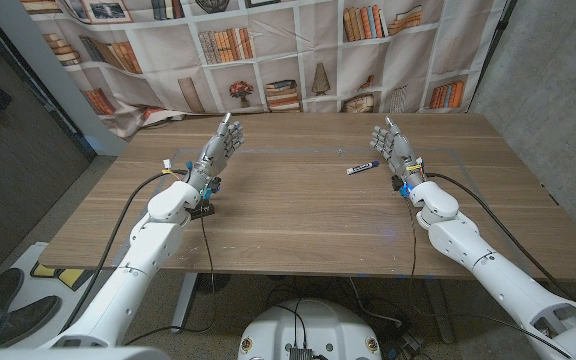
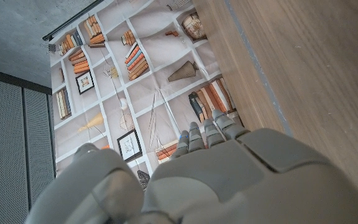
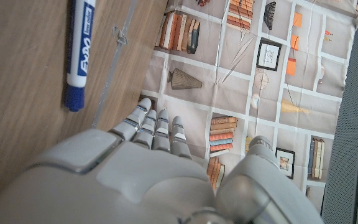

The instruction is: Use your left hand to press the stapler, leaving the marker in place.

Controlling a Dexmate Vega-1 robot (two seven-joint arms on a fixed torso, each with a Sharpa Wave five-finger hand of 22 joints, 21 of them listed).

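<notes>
Nothing's started yet: the left hand (image 1: 220, 150) is raised above the surface (image 1: 288, 215) with fingers apart, holding nothing, same as the right hand (image 1: 393, 150). The marker (image 1: 362, 167) lies just beside the right hand. Can't spot a stapler anywhere, so finding it comes first.

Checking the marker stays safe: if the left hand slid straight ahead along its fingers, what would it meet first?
Probably nothing on the table: the left hand points toward the far edge and the bookshelf backdrop. The marker lies well off that line.
</notes>
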